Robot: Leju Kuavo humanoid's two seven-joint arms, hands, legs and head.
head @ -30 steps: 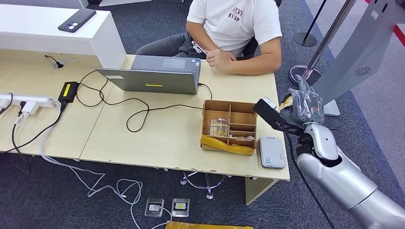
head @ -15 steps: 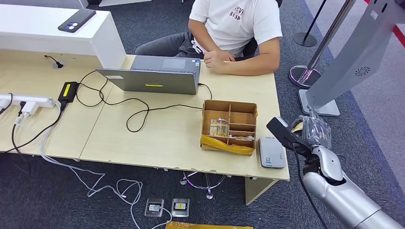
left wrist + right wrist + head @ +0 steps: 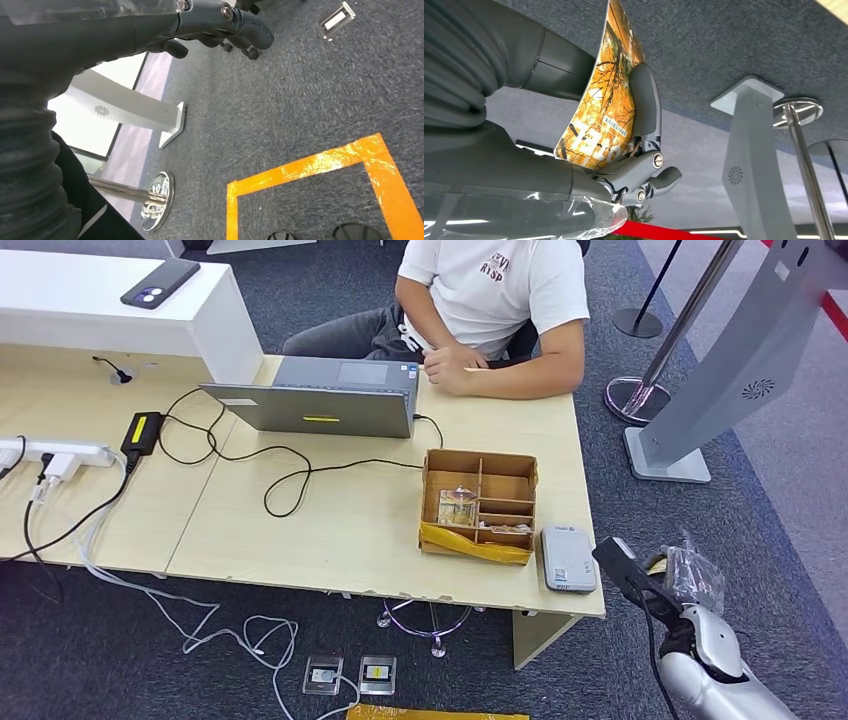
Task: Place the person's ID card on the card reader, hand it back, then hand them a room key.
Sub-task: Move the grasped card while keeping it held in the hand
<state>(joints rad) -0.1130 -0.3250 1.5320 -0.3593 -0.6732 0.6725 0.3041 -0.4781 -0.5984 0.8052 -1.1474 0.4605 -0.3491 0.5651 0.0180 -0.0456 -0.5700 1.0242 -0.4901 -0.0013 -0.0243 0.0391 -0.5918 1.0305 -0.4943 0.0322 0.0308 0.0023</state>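
Note:
My right hand (image 3: 690, 580) hangs at about table height beside the table's right front corner, past the edge. It pinches an orange-yellow printed card (image 3: 604, 100) between a dark finger (image 3: 645, 100) and the hand's body; the card's yellow edge (image 3: 656, 563) peeks out from the hand. The grey card reader (image 3: 568, 558) lies flat on the table's front right corner, left of that hand, with nothing on it. A person in a white shirt (image 3: 495, 285) sits at the far side, one hand (image 3: 450, 365) resting on the table. My left hand (image 3: 200, 20) hangs over the carpet, holding nothing.
A brown compartment box (image 3: 480, 502) with cards (image 3: 460, 507) in it stands just left of the reader. A grey laptop (image 3: 320, 398), black cables (image 3: 280, 470) and a power strip (image 3: 55, 453) lie further left. A grey kiosk stand (image 3: 720, 360) and a barrier post (image 3: 640, 390) stand to the right.
My right arm has dropped from above the table to about table height beside the table's right front corner, toward me, carrying the card. The person has barely moved.

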